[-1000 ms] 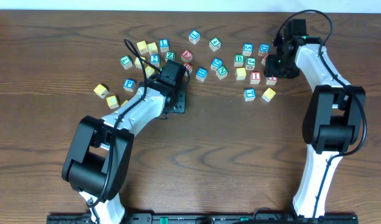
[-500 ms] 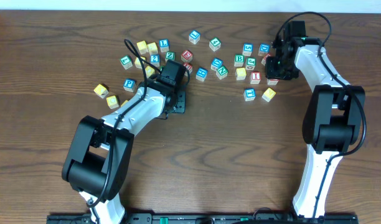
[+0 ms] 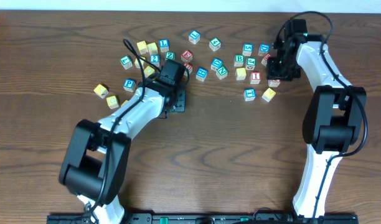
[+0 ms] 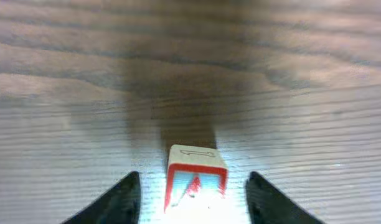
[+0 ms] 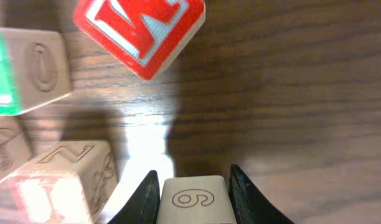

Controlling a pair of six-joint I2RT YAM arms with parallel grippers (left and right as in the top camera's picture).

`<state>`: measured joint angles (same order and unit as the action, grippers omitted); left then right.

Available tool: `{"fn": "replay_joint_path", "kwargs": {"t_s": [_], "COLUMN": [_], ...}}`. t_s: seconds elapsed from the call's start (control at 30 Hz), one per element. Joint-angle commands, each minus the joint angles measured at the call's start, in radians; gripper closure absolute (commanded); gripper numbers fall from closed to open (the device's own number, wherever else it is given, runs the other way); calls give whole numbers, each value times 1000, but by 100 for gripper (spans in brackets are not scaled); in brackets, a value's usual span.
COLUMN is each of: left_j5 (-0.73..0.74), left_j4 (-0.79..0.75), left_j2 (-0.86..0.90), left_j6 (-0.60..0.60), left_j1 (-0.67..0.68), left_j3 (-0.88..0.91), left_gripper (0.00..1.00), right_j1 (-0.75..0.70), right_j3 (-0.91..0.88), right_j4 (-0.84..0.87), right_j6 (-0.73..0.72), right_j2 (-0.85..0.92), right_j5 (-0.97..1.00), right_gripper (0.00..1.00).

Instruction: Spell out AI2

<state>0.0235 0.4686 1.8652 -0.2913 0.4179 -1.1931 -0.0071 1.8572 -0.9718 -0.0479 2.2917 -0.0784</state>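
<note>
Between wide-apart jaws of left gripper: red block, untouched. Right gripper clamped on 6 block.

Overhead: we're looking straight down, far off, taking in whole table, left arm, right arm. Left wrist: we're skimming low over wood, near red-edged block. Right wrist: we're pressing close over 6 block. Both patches lying inside overhead's view.

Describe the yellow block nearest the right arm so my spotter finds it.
Start at the right gripper by the right-hand cluster of wooden letter blocks. Below it in the overhead view, two blocks sit apart from the cluster. The yellow wooden block is the right one, turned cornerwise, beside a blue-lettered block.
</note>
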Motion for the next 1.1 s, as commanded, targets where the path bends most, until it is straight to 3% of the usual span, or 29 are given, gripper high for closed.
{"fn": "replay_joint_path", "kwargs": {"t_s": [0.0, 0.27, 0.57, 0.87, 1.07], "left_j5": [-9, -9, -9, -9, -8], "left_j4": [5, 77, 206, 219, 215], "left_j2": [-117, -302, -346, -344, -325], "left_j6": [3, 3, 3, 3, 2], "left_j1": [-4, -60, -273, -362, -361], "left_j3": [-17, -17, -17, -15, -6], "left_gripper": [42, 38, 38, 38, 38], "right_j1": [-8, 18, 198, 412, 540], "right_j3": [113, 206, 182, 20, -148], "right_j4": [-80, -229, -281, -148, 89], "right_j6": [0, -4, -113, -372, -492], "right_j2": [-76, -175, -191, -186, -186], "right_j5": [8, -46, -90, 22, 24], "right_gripper": [85, 86, 90, 86, 85]}}
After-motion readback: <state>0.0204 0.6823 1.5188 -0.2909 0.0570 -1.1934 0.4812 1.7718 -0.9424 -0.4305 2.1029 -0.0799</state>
